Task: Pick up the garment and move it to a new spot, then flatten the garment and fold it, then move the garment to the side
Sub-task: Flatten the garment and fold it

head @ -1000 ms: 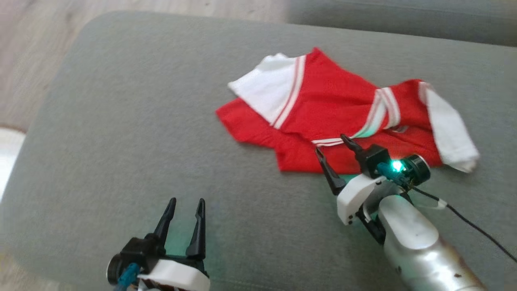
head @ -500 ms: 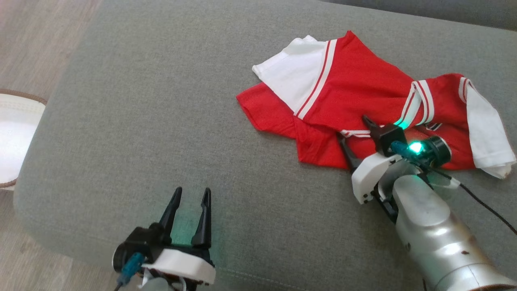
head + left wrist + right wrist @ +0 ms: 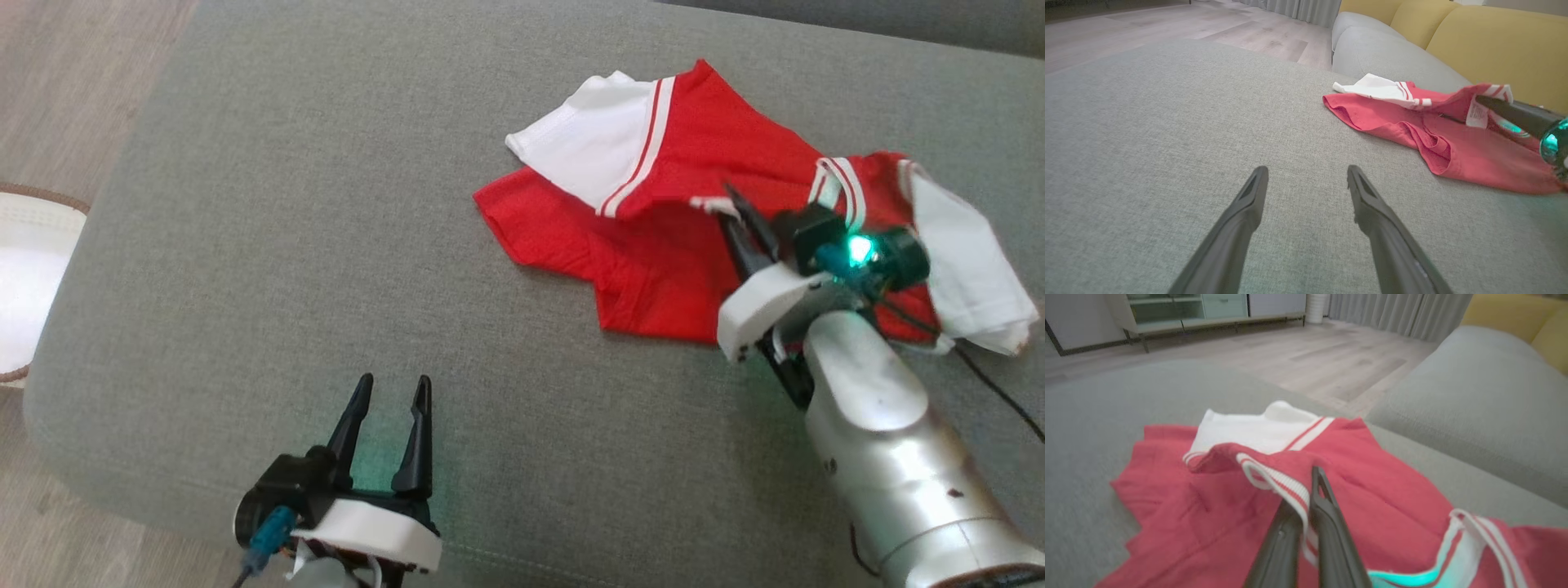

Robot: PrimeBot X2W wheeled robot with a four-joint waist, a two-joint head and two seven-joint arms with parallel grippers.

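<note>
Right gripper (image 3: pixel 728 204) is pinched shut on the striped trim (image 3: pixel 1290 486) of the garment (image 3: pixel 694 163), crumpled at two o'clock on the grey cushion (image 3: pixel 326 245), and so thin a bite may slip once it lifts, with the left gripper (image 3: pixel 392 384) wide open, empty, at seven o'clock.

One garment (image 3: pixel 653 237); two tools, the left tool (image 3: pixel 394 380) and the right tool (image 3: pixel 727 204); two grey cushions (image 3: pixel 326 245).

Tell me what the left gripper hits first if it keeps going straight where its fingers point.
Probably the bare grey cushion ahead: the left gripper points across it, seemingly tilted slightly down. The red shirt lies right of that line, though depth is unclear.
</note>
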